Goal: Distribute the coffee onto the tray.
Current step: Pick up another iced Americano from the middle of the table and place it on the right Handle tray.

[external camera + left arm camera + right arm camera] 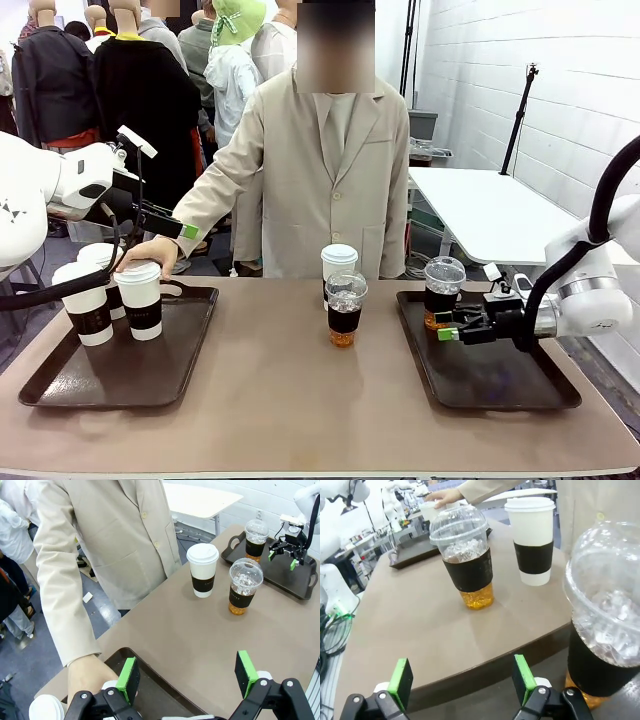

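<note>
Your right gripper (461, 677) gapes empty beside the clear dome-lidded plastic iced-drink cup (605, 630) on the brown tray (500, 385), frame right — thin-walled, ice-heavy, probably slippery, so pinch its dark sleeve (597, 667); left gripper (186, 676) equally open and empty

White lidded paper cup (339, 260) half hidden behind clear dome-lidded amber iced cup (345, 308), second iced cup (607, 625) cut off by the right wrist view's edge.

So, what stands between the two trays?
In the front view, two cups stand there: a clear iced drink in front and a white lidded cup just behind it.
</note>
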Action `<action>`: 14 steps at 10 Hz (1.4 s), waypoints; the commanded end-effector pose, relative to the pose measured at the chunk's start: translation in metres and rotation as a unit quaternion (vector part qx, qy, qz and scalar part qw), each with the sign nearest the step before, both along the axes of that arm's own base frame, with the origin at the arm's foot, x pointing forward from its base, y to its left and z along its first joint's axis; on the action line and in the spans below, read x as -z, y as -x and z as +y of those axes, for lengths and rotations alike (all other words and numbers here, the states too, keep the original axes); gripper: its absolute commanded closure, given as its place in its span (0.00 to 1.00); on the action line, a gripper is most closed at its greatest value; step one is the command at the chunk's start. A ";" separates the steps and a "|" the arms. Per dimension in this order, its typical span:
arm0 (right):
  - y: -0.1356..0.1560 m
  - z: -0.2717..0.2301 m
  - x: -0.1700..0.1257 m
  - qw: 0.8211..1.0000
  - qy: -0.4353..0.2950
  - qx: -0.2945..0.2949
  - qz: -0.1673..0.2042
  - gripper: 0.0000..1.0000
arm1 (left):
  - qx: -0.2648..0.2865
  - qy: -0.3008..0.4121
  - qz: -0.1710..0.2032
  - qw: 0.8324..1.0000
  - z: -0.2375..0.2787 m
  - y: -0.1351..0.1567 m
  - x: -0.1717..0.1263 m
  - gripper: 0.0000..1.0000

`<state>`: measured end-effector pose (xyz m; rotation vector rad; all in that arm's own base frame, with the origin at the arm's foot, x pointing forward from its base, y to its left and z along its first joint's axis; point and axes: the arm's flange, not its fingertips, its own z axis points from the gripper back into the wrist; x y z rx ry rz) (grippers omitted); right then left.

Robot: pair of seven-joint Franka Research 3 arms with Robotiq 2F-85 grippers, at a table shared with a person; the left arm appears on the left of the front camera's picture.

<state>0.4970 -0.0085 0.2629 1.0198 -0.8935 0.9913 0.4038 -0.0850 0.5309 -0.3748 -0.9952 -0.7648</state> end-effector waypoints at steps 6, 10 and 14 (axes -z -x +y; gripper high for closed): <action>-0.001 0.002 0.001 1.000 0.009 -0.001 -0.007 0.00 | -0.001 -0.001 0.007 1.000 0.000 0.001 0.000 0.00; -0.001 0.002 0.002 1.000 0.013 0.000 -0.013 0.00 | -0.001 -0.001 0.007 1.000 0.000 0.001 0.000 0.00; -0.007 0.028 -0.005 1.000 0.011 -0.001 -0.018 0.00 | -0.001 -0.001 0.007 1.000 0.000 0.001 0.000 0.00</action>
